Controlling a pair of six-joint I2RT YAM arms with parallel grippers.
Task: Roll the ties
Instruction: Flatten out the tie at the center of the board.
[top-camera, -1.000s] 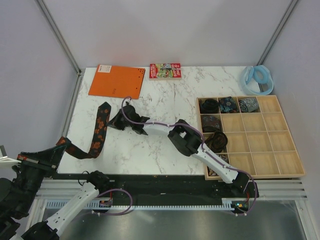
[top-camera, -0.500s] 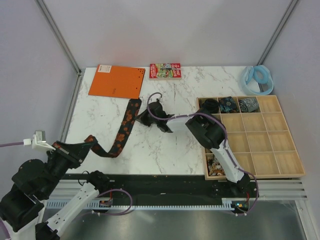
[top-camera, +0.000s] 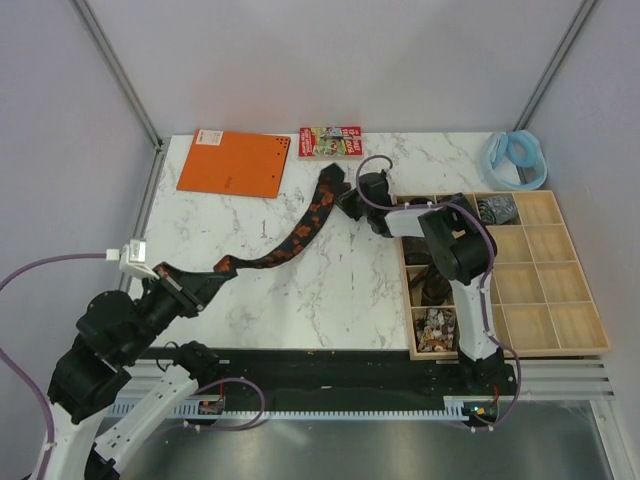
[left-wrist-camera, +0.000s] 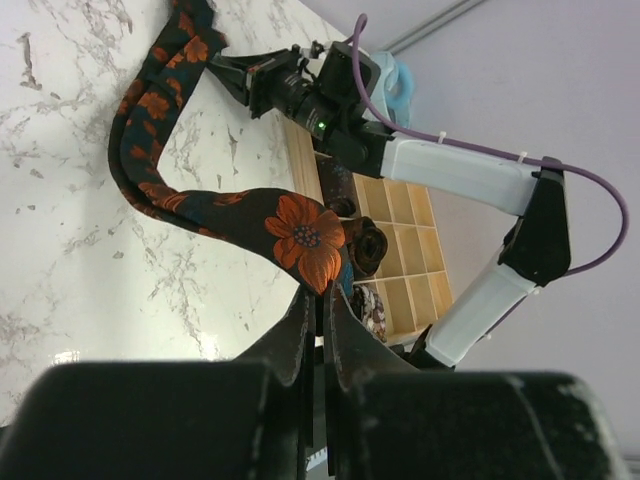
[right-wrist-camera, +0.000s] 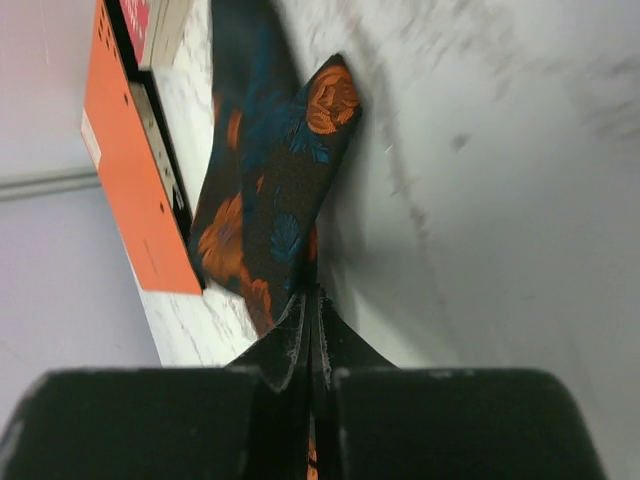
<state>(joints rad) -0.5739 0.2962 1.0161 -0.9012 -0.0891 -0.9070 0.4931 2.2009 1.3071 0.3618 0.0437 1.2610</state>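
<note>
— Where do we have the flowered tie (top-camera: 296, 237) right now?

— We have it strung out across the marble table (top-camera: 350, 290), running on a slant from the near left toward the far middle. It sags in a loose curve between our two arms. Its middle touches the table.

— And what is our left gripper (left-wrist-camera: 319, 302) doing?

— Its jaws are pressed together on one end of the tie, with an orange flower sitting just above the fingertips. That end is held off the near left edge of the table.

— The right gripper (right-wrist-camera: 310, 303)?

— Clamped as well, pinching the other end near its pointed tip. We see that tip lying close to the orange notebook (top-camera: 235, 162), which sits at the far left, with a small red book (top-camera: 330, 142) just beside it.

— What else is on our table?

— A wooden tray (top-camera: 510, 350) of square compartments on the right. We can see rolled ties (top-camera: 497, 209) in its far row and more down its left column, partly hidden by our right arm. A pale blue ring (top-camera: 515, 160) lies beyond the tray at the far right corner.
</note>
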